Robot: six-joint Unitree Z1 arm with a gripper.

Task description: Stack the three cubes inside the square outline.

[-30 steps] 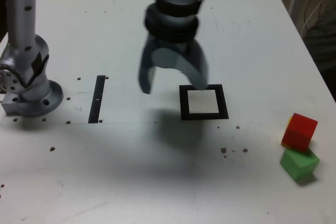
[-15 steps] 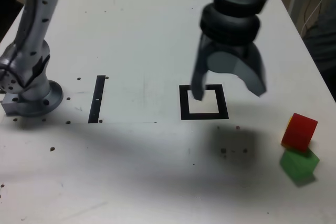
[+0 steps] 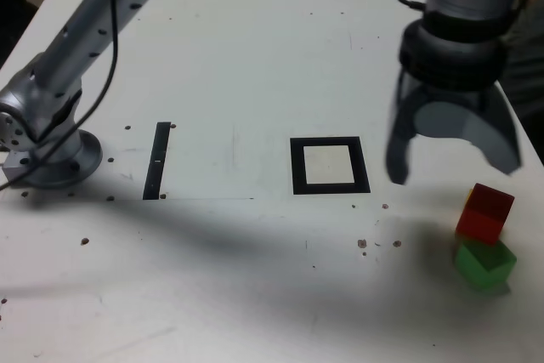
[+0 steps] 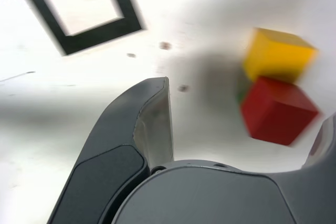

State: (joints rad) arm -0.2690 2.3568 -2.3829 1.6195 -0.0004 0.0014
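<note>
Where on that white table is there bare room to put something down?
Bare: the stretch between the thin black strip and the square outline, and the far tabletop. Crowded: the exterior view's right edge, where the open gripper hangs by the clustered red cube, green cube and yellow cube.

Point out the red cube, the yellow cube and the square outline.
red cube [image 3: 486,207], exterior view, front face.
yellow cube [image 4: 276,54], wrist view, large side face.
square outline [image 3: 297,167], exterior view, the frame's left bar.

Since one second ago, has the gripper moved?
Yes. The gripper has gone from the square outline toward the exterior view's right, near the red cube.
</note>
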